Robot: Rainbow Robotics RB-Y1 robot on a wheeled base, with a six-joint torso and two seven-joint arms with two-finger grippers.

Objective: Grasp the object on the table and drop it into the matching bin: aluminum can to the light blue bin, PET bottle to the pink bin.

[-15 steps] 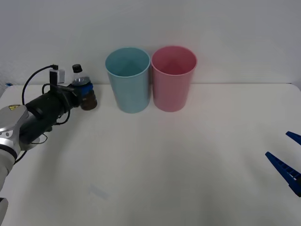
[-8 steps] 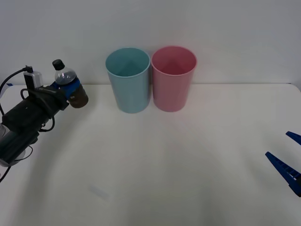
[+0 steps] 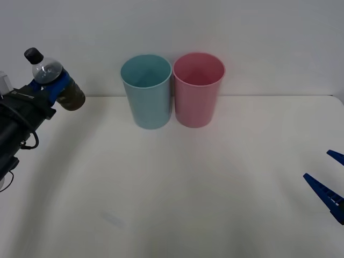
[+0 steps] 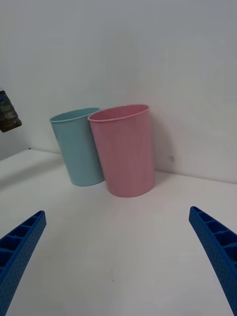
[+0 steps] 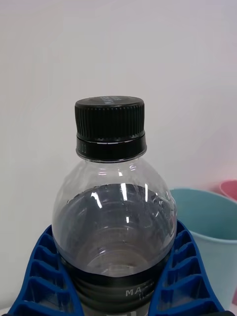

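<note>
The PET bottle (image 3: 54, 80), small and clear with a black cap and dark brown liquid, hangs tilted in the air above the table's far left. My left gripper (image 3: 52, 88) is shut on its body; its blue fingers (image 5: 190, 276) wrap the bottle (image 5: 112, 217) on both sides. The light blue bin (image 3: 147, 91) and the pink bin (image 3: 198, 88) stand side by side at the back of the white table (image 3: 188, 188), to the right of the bottle. My right gripper (image 3: 329, 183) waits open at the right edge, its fingers (image 4: 217, 252) spread wide.
A white wall runs close behind both bins. The light blue bin (image 4: 79, 148) and the pink bin (image 4: 126, 150) touch or nearly touch each other. Bare tabletop stretches in front of the bins.
My left gripper has lifted the bottle off the table and carried it up and to the left. The right arm has stayed still.
</note>
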